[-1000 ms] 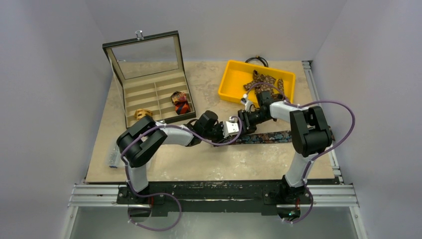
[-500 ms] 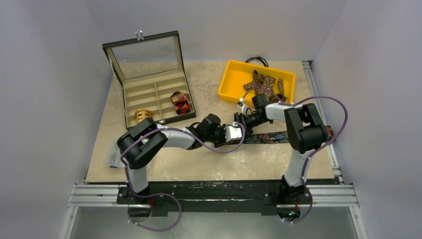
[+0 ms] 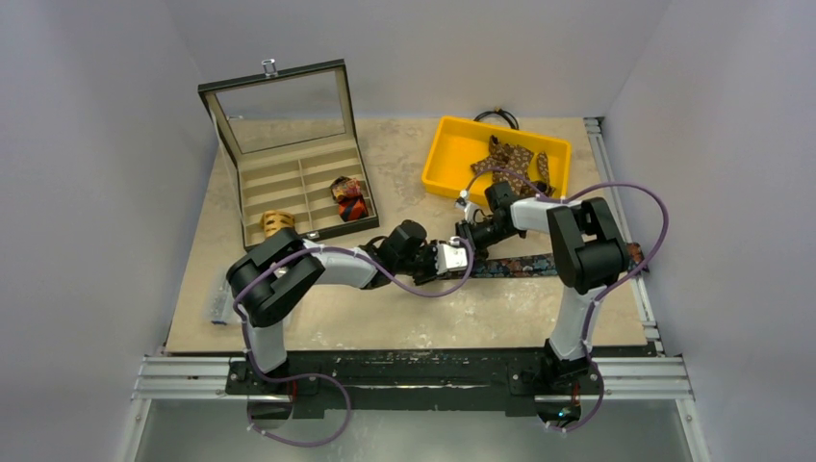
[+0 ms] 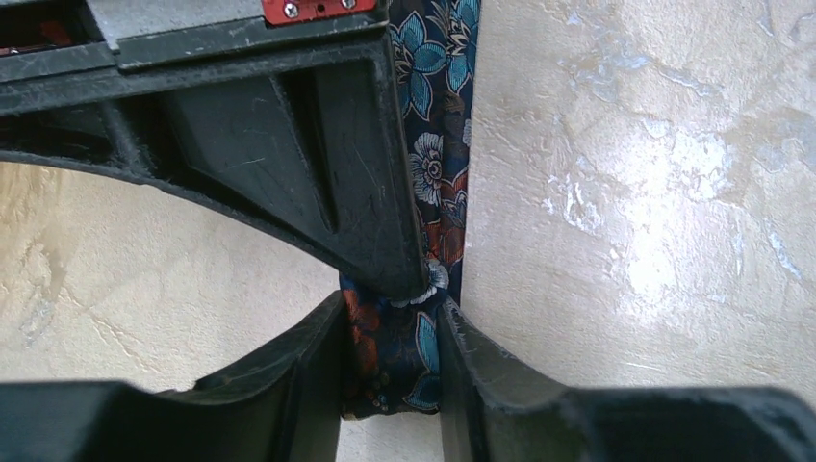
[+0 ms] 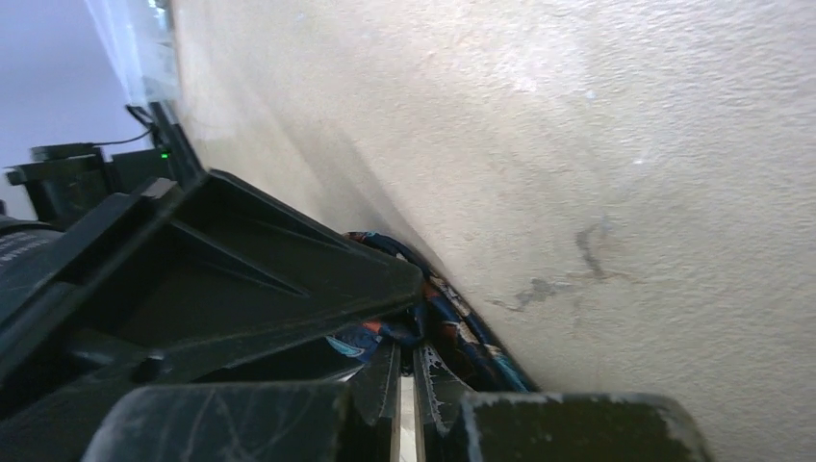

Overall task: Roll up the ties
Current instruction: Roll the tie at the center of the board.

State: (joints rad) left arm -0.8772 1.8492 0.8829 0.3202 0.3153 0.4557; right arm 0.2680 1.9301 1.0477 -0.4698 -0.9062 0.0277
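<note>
1. The navy floral tie (image 3: 515, 268) lies flat, its long axis running straight out from my left gripper (image 4: 395, 322), which pinches its end.
2. Both my arms reach low, wrists meeting over that end.
3. My right gripper (image 5: 404, 371) is pressed nearly together beside the fabric, possibly catching it. The view is too blurry to be sure.

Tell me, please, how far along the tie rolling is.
Done: a red striped roll, a red-and-gold roll and a tan roll in the box. In hand: the left end effector and right end effector pinch the floral tie, largely unrolled. Left: brown ties in the yellow bin.
</note>
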